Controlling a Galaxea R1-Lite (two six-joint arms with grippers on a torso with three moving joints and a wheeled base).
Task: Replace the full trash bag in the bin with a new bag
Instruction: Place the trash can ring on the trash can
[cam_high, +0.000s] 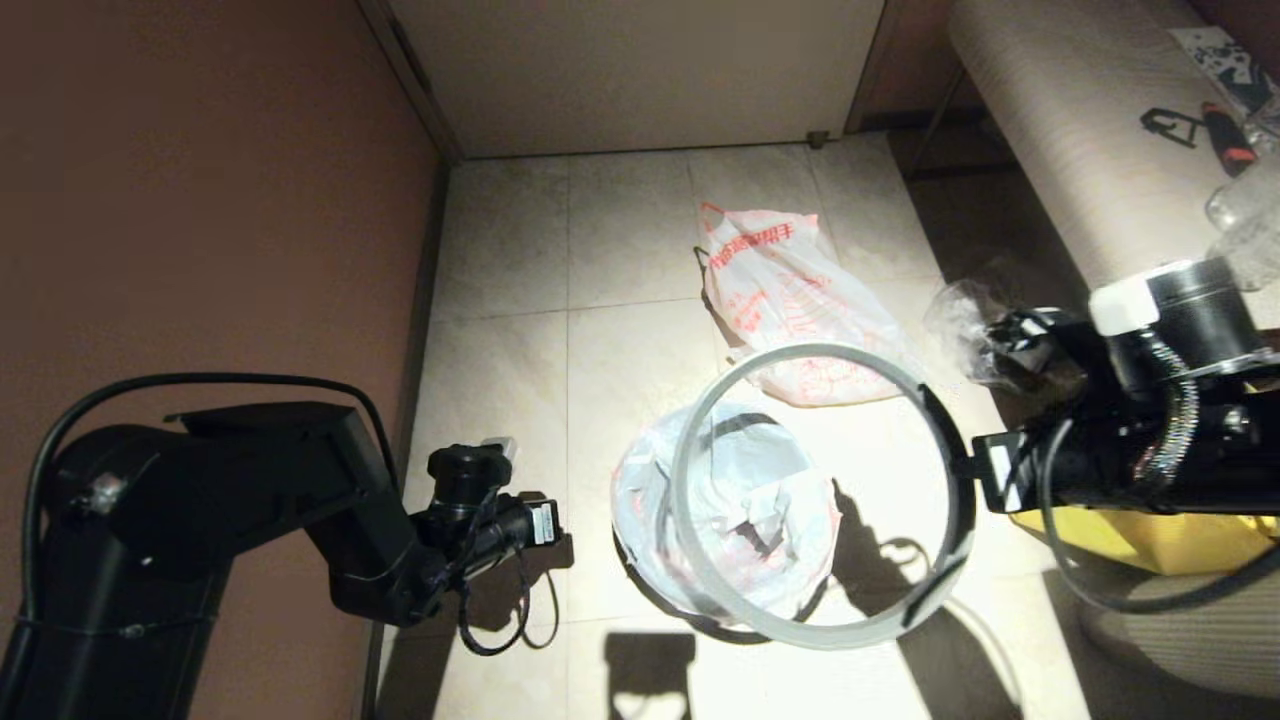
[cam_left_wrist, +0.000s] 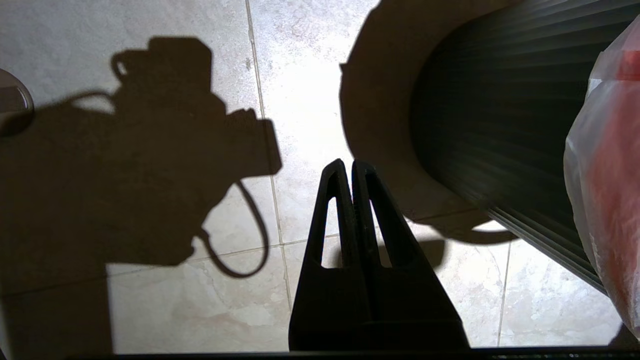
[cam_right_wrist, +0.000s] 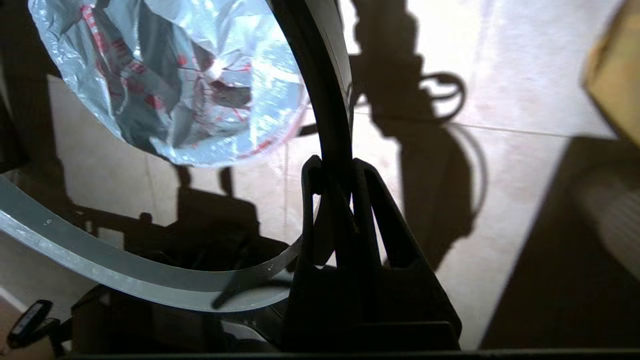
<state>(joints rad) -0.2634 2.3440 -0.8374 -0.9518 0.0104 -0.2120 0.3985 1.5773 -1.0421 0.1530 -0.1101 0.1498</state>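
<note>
Your right hand (cam_right_wrist: 332, 172) is clenched on the thin, stiff grey hoop (cam_high: 800, 628), held above the bin (cam_left_wrist: 500, 125) with the limp new bag (cam_high: 740, 500) draped in it. The full bag (cam_high: 790, 300) lies on the floor behind. Left hand (cam_left_wrist: 352, 167) is clenched, empty, beside the bin. Grip the hoop by its edge.

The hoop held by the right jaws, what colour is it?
Grey hoop, with black along parts of its edge; the head view shows it best.

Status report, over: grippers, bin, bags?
Right gripper shut on grey hoop rim, held above black bin. Left gripper shut, idle. Cloudy-white bag lines bin; red-printed white bag on floor.
</note>
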